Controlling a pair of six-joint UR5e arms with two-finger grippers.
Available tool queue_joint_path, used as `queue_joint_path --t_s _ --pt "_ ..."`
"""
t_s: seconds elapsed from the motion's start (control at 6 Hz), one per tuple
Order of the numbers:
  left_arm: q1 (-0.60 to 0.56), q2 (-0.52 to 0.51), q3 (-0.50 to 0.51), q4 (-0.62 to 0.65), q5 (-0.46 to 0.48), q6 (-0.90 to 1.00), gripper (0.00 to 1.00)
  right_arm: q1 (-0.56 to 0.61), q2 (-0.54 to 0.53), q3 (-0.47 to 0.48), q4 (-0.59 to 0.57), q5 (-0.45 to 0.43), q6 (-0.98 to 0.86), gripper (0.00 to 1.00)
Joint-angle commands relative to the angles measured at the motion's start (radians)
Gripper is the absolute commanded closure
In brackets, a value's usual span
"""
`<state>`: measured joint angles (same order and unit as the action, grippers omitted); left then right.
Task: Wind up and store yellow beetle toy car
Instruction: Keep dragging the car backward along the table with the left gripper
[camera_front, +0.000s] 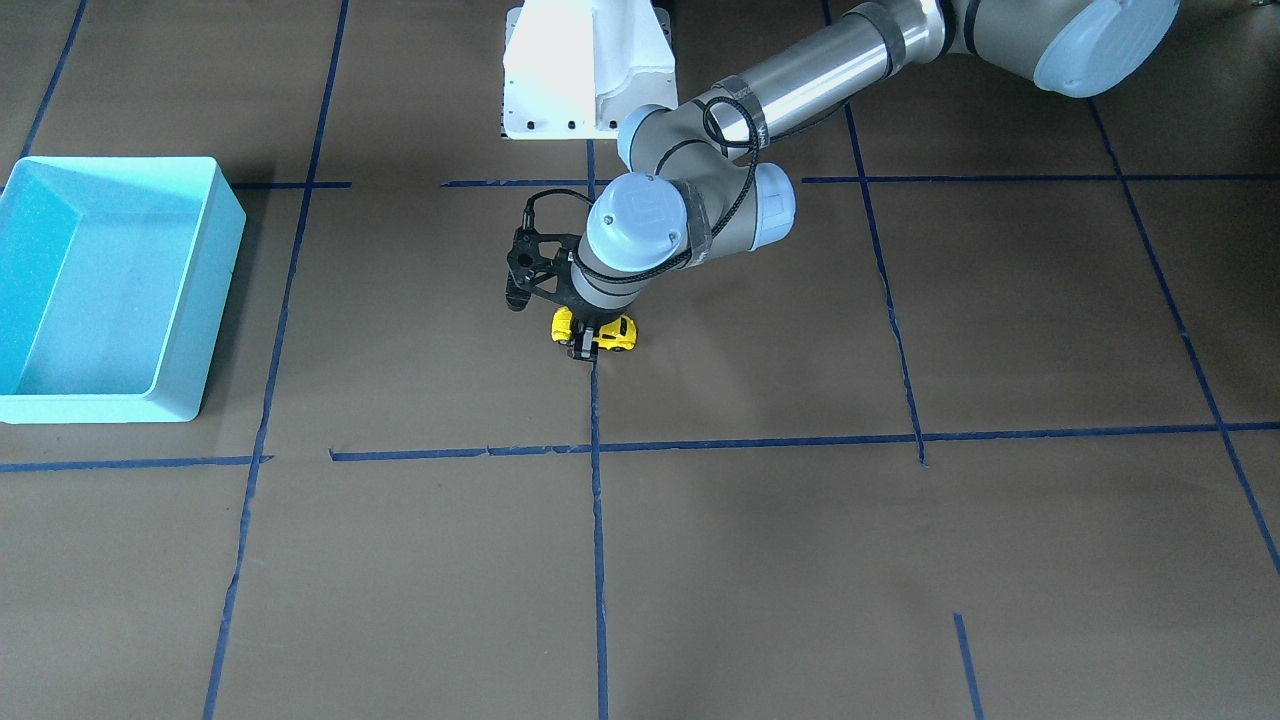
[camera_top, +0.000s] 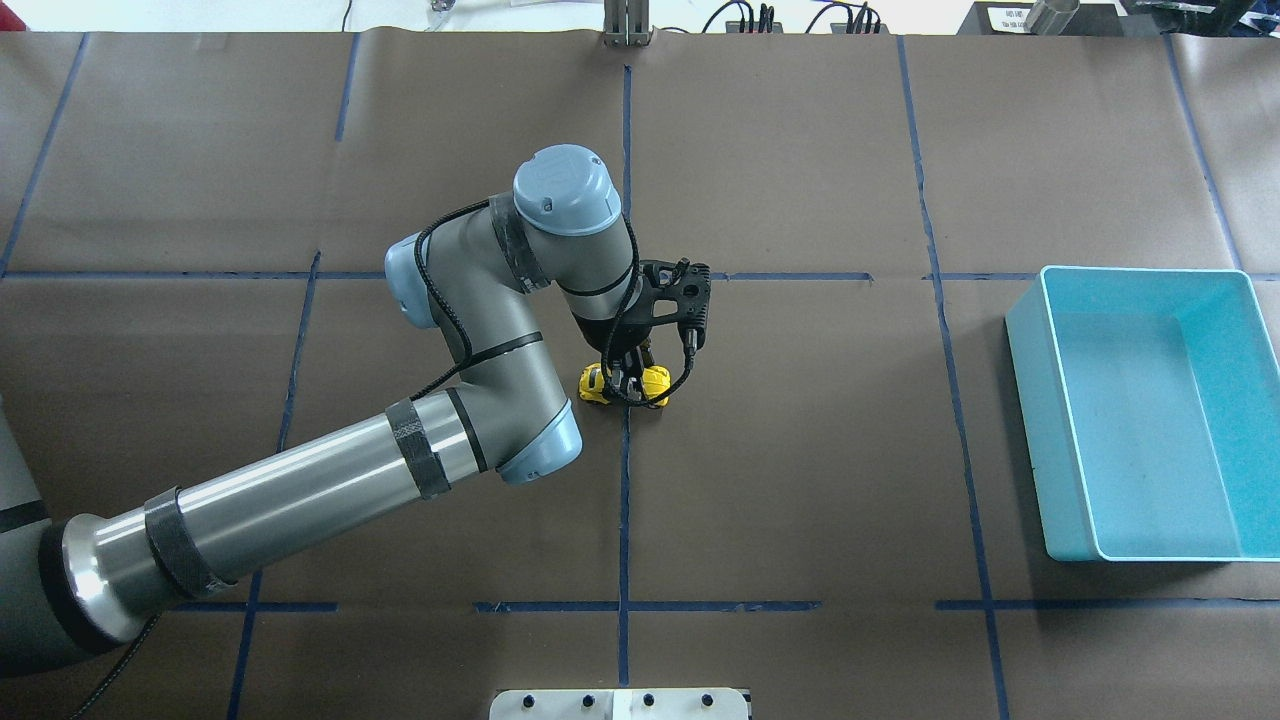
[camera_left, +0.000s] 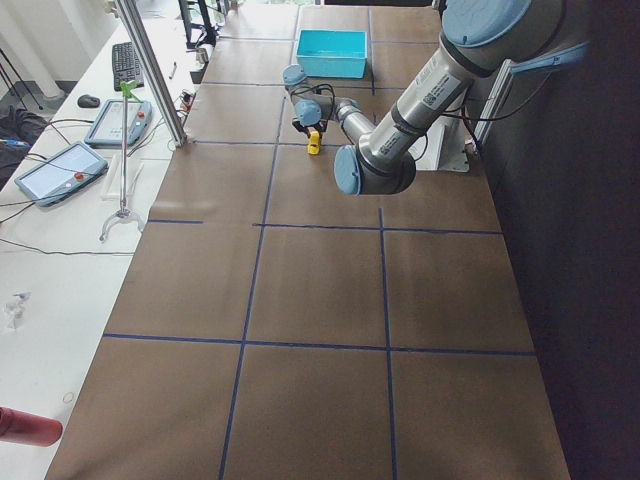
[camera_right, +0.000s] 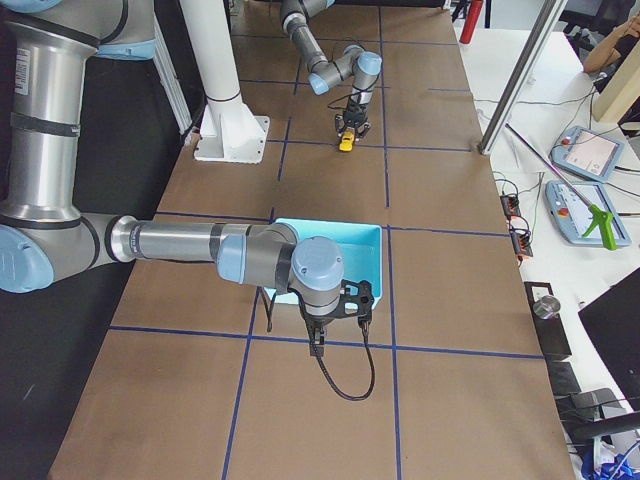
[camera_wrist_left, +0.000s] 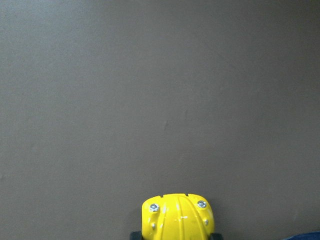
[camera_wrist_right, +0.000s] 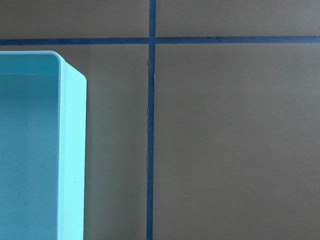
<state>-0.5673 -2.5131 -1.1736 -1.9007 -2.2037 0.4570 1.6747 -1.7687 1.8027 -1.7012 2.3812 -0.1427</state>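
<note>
While the yellow beetle toy car (camera_front: 620, 336) sits on the table (camera_front: 800, 550), left gripper (camera_front: 590, 340) is clamped across it. Right gripper (camera_right: 317, 348) hangs just beside the turquoise bin (camera_right: 366, 250); can't tell if it's apart or together

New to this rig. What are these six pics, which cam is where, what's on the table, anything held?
Two robot arms work at a table covered in brown paper with blue tape lines. The front view faces the robot. The overhead looks down from behind it. The left and right views are taken from the table's ends, and the last two are wrist cameras. Mid-table, the left claw is down on a tiny yellow car, straddling it and seemingly gripping it. An empty turquoise bin stands on the robot's right. The right claw hangs beside it; I cannot tell whether it is open or shut.
</note>
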Motion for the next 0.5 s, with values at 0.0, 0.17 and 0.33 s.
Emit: queue_joint_path --t_s 0.0,0.17,0.33 --pt "-0.009 0.013 -0.001 -0.006 -0.022 -0.001 1.00 0.000 0.000 0.001 0.000 0.001 0.000 0.00" --pt "-0.025 0.025 -0.001 -0.006 -0.063 -0.008 1.00 -0.001 0.000 0.001 0.000 0.001 0.000 0.00" --pt "-0.032 0.037 -0.003 -0.012 -0.079 -0.008 1.00 0.000 0.000 0.001 0.000 0.001 0.000 0.00"
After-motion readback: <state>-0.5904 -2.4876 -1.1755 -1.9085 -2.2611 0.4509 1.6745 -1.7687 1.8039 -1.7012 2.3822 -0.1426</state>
